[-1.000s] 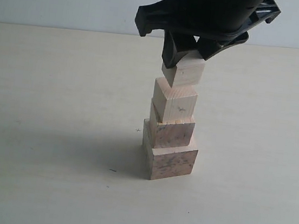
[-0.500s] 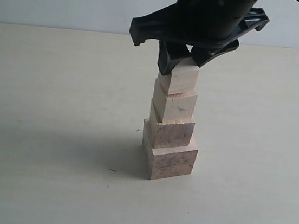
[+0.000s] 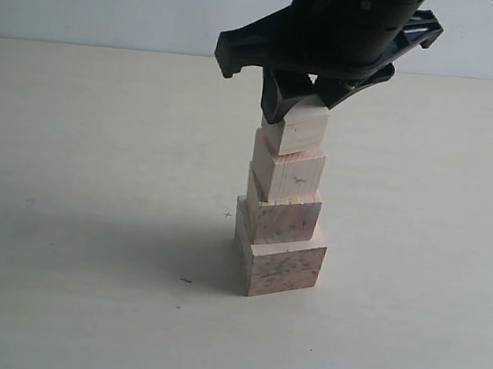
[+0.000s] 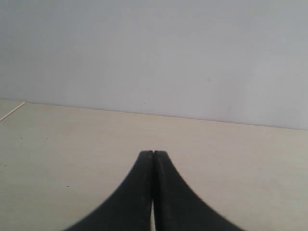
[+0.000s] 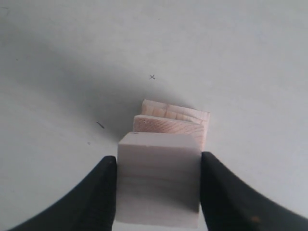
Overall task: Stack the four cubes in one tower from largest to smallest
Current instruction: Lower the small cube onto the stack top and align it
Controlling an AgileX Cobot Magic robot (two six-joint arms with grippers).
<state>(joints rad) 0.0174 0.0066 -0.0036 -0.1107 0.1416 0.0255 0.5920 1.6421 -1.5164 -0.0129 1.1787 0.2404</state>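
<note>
Three of the four cubes stand as a stepped column in the exterior view: the largest speckled cube (image 3: 281,265) at the base, a smaller speckled cube (image 3: 285,218) on it, and a pale cube (image 3: 288,173) above. The smallest pale cube (image 3: 296,135) rests on top of the tower, with my right gripper (image 3: 303,104) shut on its sides from above. In the right wrist view the smallest cube (image 5: 159,192) fills the gap between the black fingers (image 5: 103,187), with lower cubes (image 5: 175,120) showing beyond it. My left gripper (image 4: 153,154) is shut on nothing, over bare table.
The tower stands on a pale beige table (image 3: 89,219) with a plain wall behind. A small dark mark (image 3: 184,279) lies left of the base cube.
My right gripper came down and slightly left with the smallest cube, which hung tilted above the stack a second ago and now sits on the third cube. Little has moved in the last half second.
</note>
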